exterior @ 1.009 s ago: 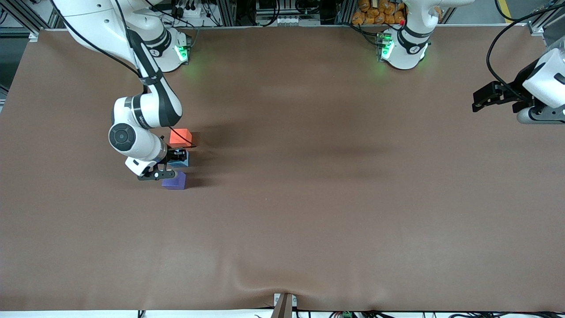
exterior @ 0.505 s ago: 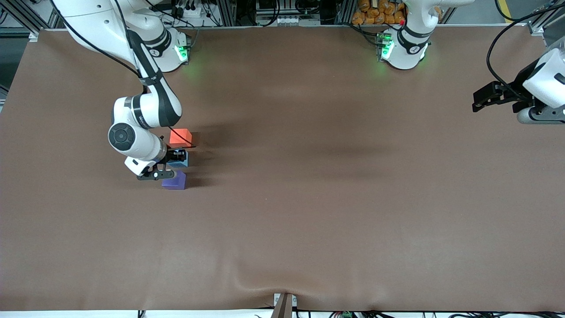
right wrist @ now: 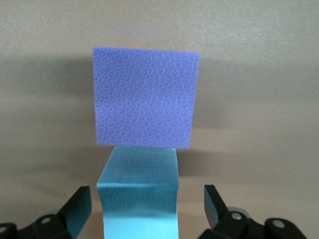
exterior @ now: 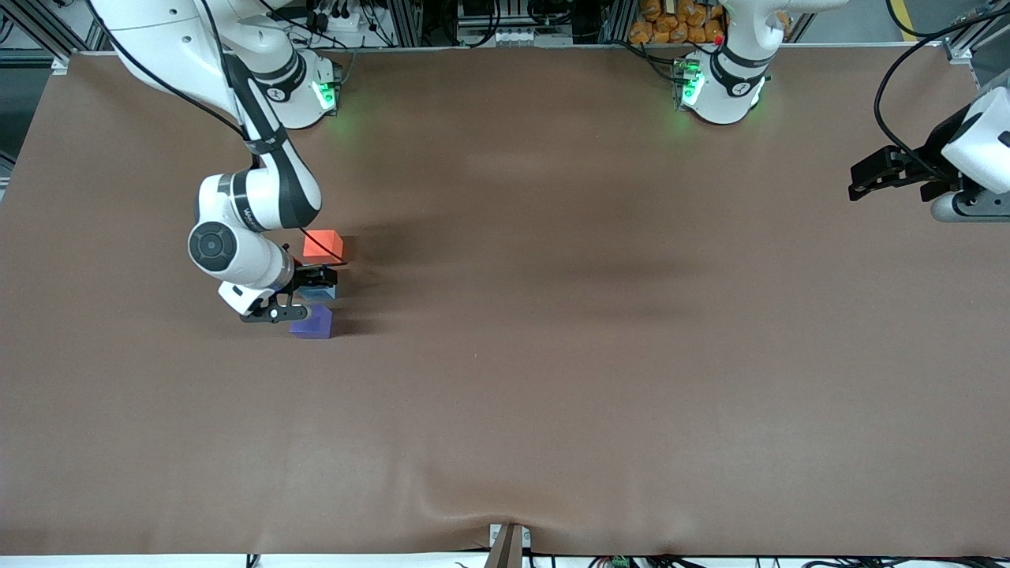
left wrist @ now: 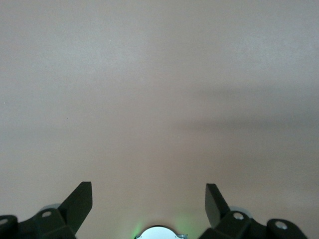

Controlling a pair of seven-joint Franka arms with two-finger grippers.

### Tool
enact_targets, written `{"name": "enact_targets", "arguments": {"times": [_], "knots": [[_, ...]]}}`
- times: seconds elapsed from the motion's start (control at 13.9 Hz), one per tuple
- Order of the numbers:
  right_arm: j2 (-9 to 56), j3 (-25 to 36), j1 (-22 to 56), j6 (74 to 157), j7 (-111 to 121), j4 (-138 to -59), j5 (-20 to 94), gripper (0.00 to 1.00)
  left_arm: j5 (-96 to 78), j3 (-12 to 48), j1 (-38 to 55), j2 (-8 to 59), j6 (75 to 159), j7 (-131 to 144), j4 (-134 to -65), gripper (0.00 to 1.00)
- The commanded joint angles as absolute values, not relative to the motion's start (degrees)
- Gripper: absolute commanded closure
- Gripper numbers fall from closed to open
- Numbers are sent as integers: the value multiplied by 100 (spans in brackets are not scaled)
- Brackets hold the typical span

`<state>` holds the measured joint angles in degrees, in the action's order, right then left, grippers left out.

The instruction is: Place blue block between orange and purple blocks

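Right hand (exterior: 309,290): spread wide around the blue block (right wrist: 139,191), no grip seen.
Blue block: set on the desk (exterior: 552,355) between orange block (exterior: 322,244) and purple block (right wrist: 144,97); judged light, stiff, matte; best taken by two flat sides.
Left hand (left wrist: 148,199): wide, empty, waiting over the desk's end.

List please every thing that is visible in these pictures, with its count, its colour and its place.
orange block: one, bright orange-red, toward the right arm's end of the table, farthest of the three from the front camera.
blue block: one, light sky-blue, on the table between the other two cubes.
purple block: one, violet, nearest to the front camera.
table: one, brown cover.
right gripper: one, black, open, around the blue block.
left gripper: one, black, open, waiting above the left arm's end of the table.
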<state>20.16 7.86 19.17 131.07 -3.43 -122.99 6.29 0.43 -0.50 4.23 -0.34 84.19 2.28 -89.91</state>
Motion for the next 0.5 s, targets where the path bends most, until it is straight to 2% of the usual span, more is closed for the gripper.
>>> {"name": "enact_targets", "arguments": {"times": [0.0, 0.22, 0.43], "knots": [[1925, 747, 1741, 11949, -360, -11473, 668, 0, 149, -18, 387, -35, 8446, 123, -8947, 0], [1925, 765, 1478, 10411, -360, -10147, 756, 0, 149, -18, 387, -26, 8446, 114, -8956, 0], [1934, 765, 1030, 9416, -282, -8934, 747, 0, 149, -18, 387, -26, 8438, 114, -8956, 0]]}}
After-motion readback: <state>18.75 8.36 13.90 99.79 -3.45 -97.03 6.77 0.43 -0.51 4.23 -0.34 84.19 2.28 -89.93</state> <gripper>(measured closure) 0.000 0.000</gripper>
